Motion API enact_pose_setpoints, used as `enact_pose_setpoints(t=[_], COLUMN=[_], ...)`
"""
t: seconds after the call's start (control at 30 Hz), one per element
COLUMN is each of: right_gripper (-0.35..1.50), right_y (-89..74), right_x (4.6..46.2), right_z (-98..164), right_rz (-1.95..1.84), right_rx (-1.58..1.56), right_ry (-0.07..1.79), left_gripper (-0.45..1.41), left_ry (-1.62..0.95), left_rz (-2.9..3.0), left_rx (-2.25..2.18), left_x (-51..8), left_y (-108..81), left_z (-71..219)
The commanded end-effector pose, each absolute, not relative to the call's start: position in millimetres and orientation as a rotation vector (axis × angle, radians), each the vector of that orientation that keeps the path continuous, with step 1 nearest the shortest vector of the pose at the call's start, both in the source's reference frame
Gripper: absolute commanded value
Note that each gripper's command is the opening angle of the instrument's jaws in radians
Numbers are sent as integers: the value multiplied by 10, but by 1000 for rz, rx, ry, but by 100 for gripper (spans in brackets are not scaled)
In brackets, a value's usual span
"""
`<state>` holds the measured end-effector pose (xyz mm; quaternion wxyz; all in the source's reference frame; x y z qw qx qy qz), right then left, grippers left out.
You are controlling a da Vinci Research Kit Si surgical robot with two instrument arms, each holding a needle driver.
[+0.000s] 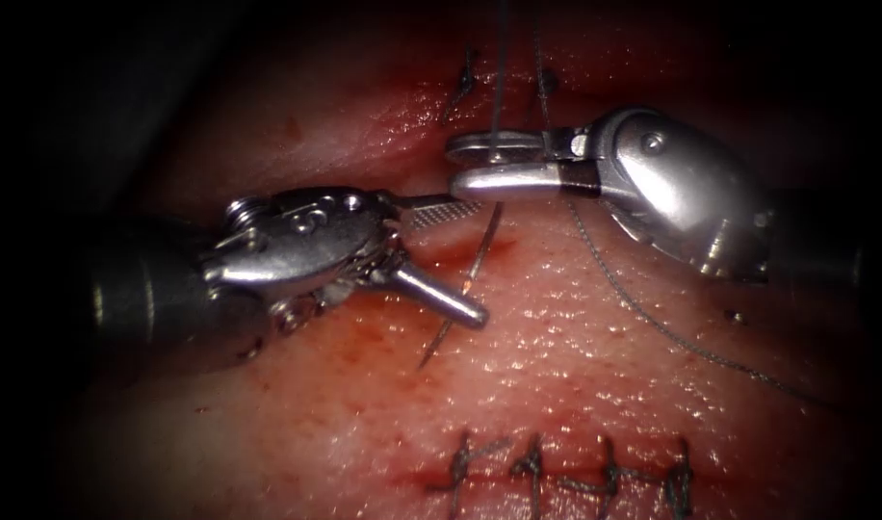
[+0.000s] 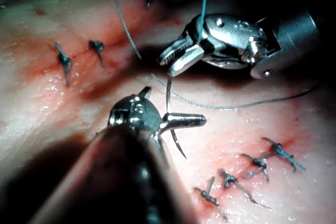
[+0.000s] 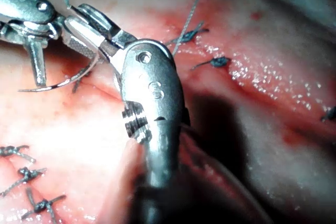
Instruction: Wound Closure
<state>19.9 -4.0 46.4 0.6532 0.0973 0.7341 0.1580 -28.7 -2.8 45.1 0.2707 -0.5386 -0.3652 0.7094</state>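
Needle hanging from right pincer, gripped near its top end, curving down across the tissue, free of it. Left pincer gaping wide, straddling needle's mid-curve, holding nothing, nearer the tip. Thread trailing right.

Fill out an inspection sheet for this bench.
Surface: tissue, wet with red fluid; finished stitches in a row.
Job's things: needle lies between the tools, upper end at the right tool tip; entry into tissue unclear. Thread trails right.
Clutter: nothing seen.
Tools: left tool open, holds nothing; right tool's hold on needle unclear.
Cables: nothing seen.
Surroundings: dark.
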Motion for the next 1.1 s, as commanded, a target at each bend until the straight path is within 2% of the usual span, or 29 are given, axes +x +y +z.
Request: enact_pose_setpoints(t=[0.03, 0.23, 0.3, 0.33, 0.4, 0.47, 0.63, 0.67, 0.7, 0.73, 0.77, 0.8, 0.9, 0.97, 1.1], right_gripper=[-35, -35, -35, -35, -35, -35, -35, -27, 24, 66, 91, 98, 98, 109, 120], right_y=[-43, -45, -46, -47, -47, -47, -46, -46, -46, -47, -47, -47, -48, -48, -48], right_x=[208, 210, 213, 213, 213, 213, 213, 214, 215, 216, 217, 217, 217, 217, 220], right_z=[469, 464, 463, 463, 463, 463, 463, 463, 462, 462, 462, 461, 460, 459, 457], right_rz=[351, 325, 319, 317, 315, 314, 339, 396, 426, 448, 474, 486, 519, 556, 636], right_rx=[218, 219, 215, 216, 218, 218, 213, 240, 247, 243, 234, 231, 205, 168, 87], right_ry=[1672, 1691, 1695, 1696, 1699, 1699, 1664, 1638, 1622, 1606, 1587, 1574, 1545, 1520, 1484], left_gripper=[93, 78, 57, 44, 4, -45, -45, -45, -45, -45, -45, -45, -45, -45, -45], left_ry=[-996, -1035, -1054, -1060, -1081, -1126, -1182, -1169, -1156, -1127, -1108, -1083, -1009, -961, -896], left_rz=[1923, 1953, 1948, 1944, 1936, 1902, 1808, 1799, 1794, 1793, 1791, 1785, 1757, 1735, 1700], left_rx=[-1455, -1445, -1431, -1429, -1438, -1424, -1330, -1319, -1323, -1319, -1317, -1318, -1325, -1327, -1325], left_x=[-294, -295, -296, -295, -295, -294, -289, -286, -285, -284, -284, -283, -281, -280, -279], left_y=[-29, -27, -26, -25, -24, -23, -19, -18, -18, -19, -19, -19, -18, -18, -17], left_z=[456, 459, 462, 463, 464, 466, 471, 470, 470, 468, 467, 466, 465, 465, 467])
